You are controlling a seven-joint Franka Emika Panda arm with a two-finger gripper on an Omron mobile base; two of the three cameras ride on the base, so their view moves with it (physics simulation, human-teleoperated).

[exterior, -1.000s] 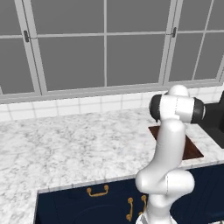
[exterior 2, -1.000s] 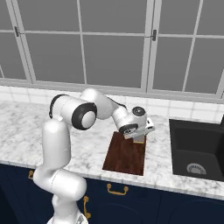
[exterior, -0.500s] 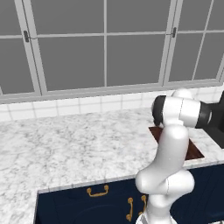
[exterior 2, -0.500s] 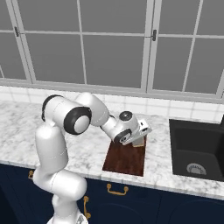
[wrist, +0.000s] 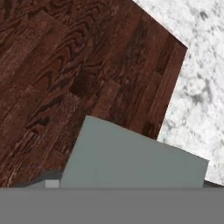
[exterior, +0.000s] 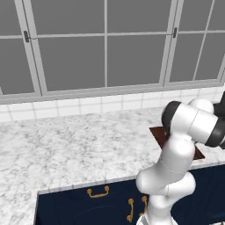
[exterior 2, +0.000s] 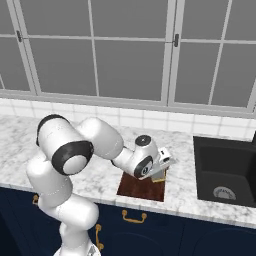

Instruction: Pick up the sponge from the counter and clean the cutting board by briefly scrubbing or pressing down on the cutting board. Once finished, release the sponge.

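The dark reddish-brown cutting board (exterior 2: 136, 188) lies on the marble counter (exterior 2: 182, 194) near its front edge. My gripper (exterior 2: 160, 171) points down over the board's right part, shut on the sponge (exterior 2: 159, 177), whose yellow body shows just under the hand, at or barely above the wood. In the hand view the sponge's grey-green top (wrist: 131, 159) sits low in the picture over the cutting board (wrist: 65, 65), with the counter (wrist: 201, 65) beyond the board's edge. The left base view has a corner of the cutting board (exterior: 158, 134) showing behind my arm.
A black sink (exterior 2: 225, 170) is sunk into the counter just right of the board. Windows and a white tiled backsplash (exterior 2: 125, 117) run along the back. Navy cabinets with brass handles (exterior 2: 132, 217) stand below. Bare marble (exterior: 74, 149) stretches to the left.
The hand has come toward the board's front edge with the sponge, from above the board's far edge to low over its right part. The arm's elbow has swung along.
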